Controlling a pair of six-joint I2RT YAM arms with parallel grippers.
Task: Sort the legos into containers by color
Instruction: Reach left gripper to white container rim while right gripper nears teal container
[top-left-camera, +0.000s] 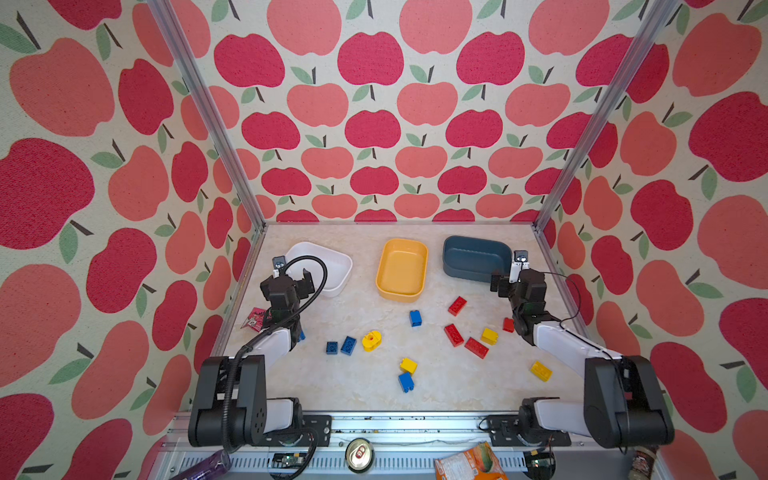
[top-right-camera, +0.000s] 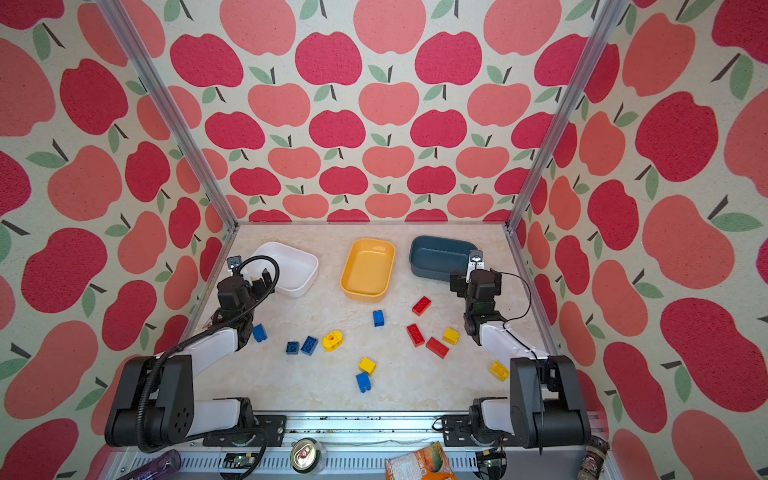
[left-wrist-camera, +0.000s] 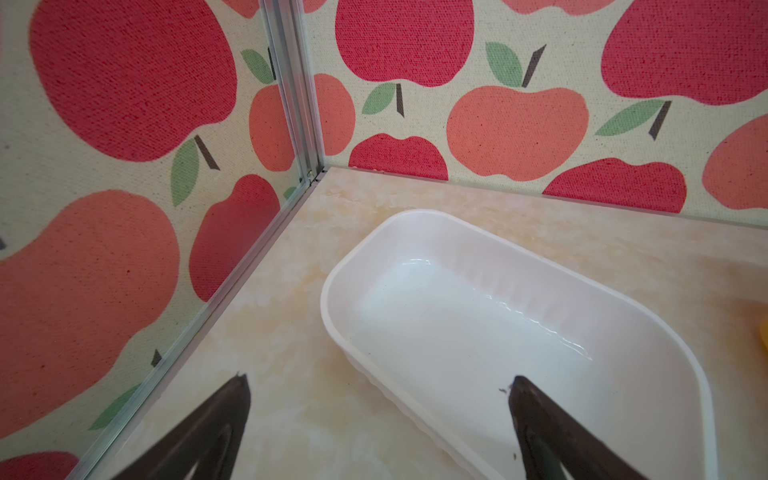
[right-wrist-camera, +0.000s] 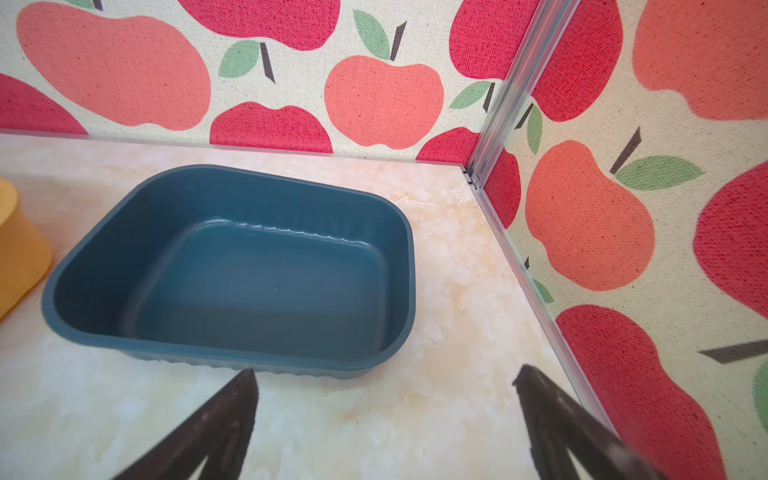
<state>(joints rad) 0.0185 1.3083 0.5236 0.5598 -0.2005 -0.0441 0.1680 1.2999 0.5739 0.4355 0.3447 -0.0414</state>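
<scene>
The left arm (top-left-camera: 274, 341) covers most of a blue brick (top-left-camera: 302, 335) and part of the red wrapper (top-left-camera: 253, 319). The right arm (top-left-camera: 557, 341) hides part of a red brick (top-left-camera: 508, 324). The right wrist view's edge cuts off the yellow tub (right-wrist-camera: 16, 249).

The three tubs stand in a row at the far side, all empty and open from above: the white tub (top-left-camera: 332, 266) on the left, the yellow tub (top-left-camera: 402, 270) in the middle, the blue tub (top-left-camera: 473, 255) on the right. The gap between white and yellow is wider than the gap between yellow and blue. The table (top-left-camera: 361, 309) is bare just in front of the white tub, and also along the near edge in the middle. On the right, four red legos (top-left-camera: 454, 335) and a yellow lego (top-left-camera: 489, 336) lie near each other, with only narrow passages between them. The right arm (top-left-camera: 557, 340) stands just beside them. A blue lego (top-right-camera: 259, 332) lies just beside the left arm (top-left-camera: 274, 340), and a red wrapper (top-left-camera: 254, 320) lies by the left wall (top-left-camera: 216, 291).
</scene>
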